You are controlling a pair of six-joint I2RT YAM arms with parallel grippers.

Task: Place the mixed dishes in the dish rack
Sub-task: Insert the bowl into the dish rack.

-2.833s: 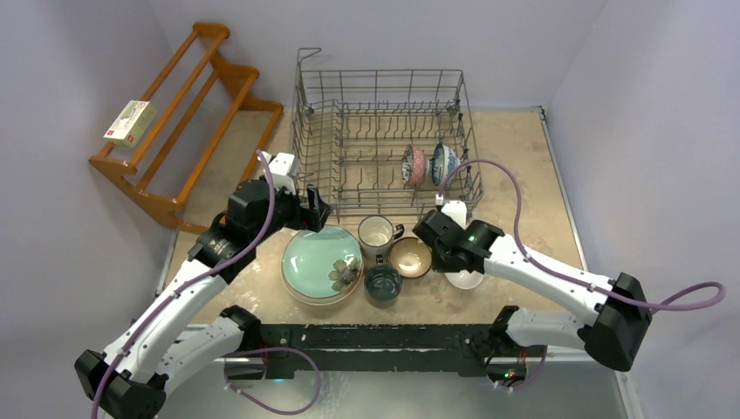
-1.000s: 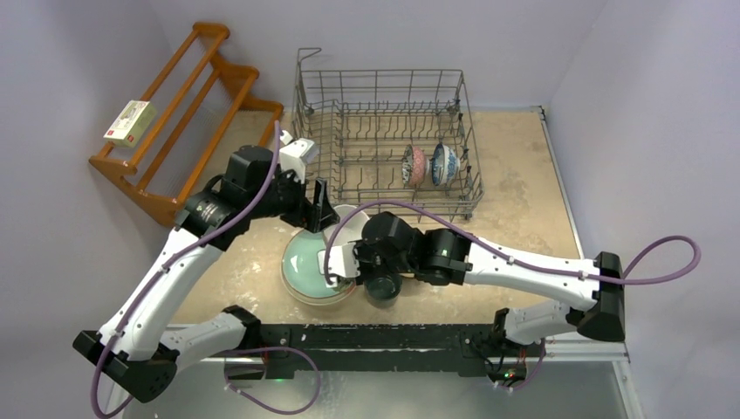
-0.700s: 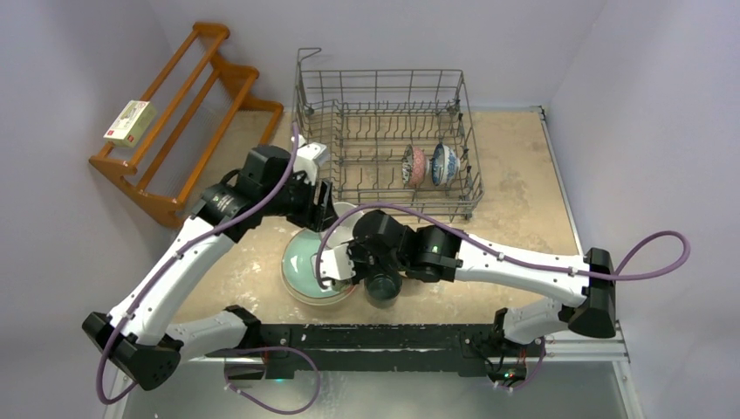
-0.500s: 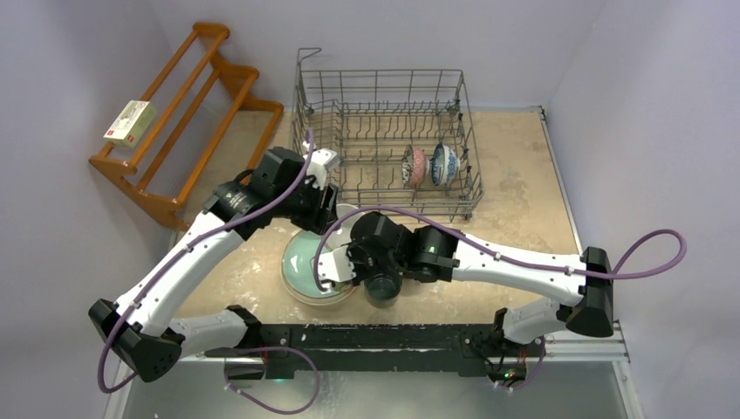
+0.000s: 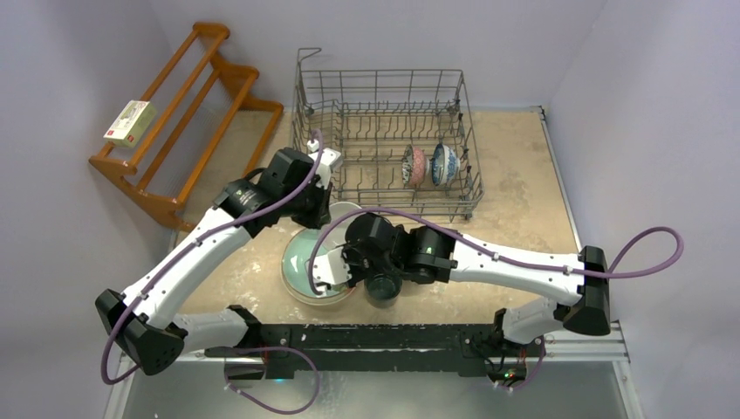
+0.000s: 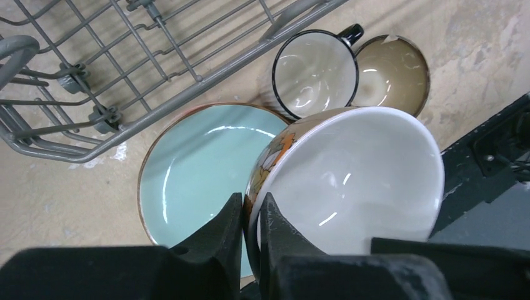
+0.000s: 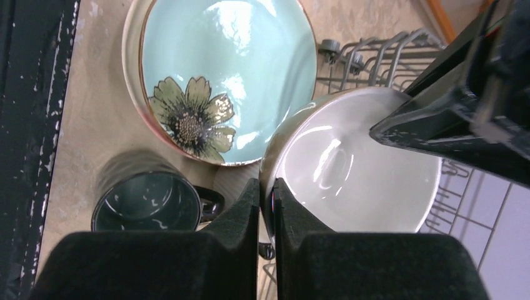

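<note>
A white bowl (image 6: 350, 175) with an orange pattern on its outside hangs tilted above the mint green plate (image 6: 200, 162). My left gripper (image 6: 251, 212) is shut on its rim, one finger inside and one outside. My right gripper (image 7: 267, 194) is shut on the opposite rim of the same bowl (image 7: 356, 169). From above, the bowl (image 5: 347, 216) sits between both wrists, just in front of the dish rack (image 5: 384, 131). Two small patterned bowls (image 5: 414, 164) (image 5: 443, 162) stand on edge in the rack. The dark teal mug (image 7: 147, 203), white mug (image 6: 315, 74) and beige bowl (image 6: 390, 78) rest on the table.
A brown wooden shelf (image 5: 183, 122) stands at the back left with a small box (image 5: 130, 122) on it. The rack's front wall (image 6: 125, 75) lies close behind the held bowl. The flower-painted plate (image 7: 225, 69) lies under the bowl.
My left gripper has barely moved, and its jaws have closed on the rim of the bowl that my right gripper holds. The right arm has lifted the bowl and carried it left.
</note>
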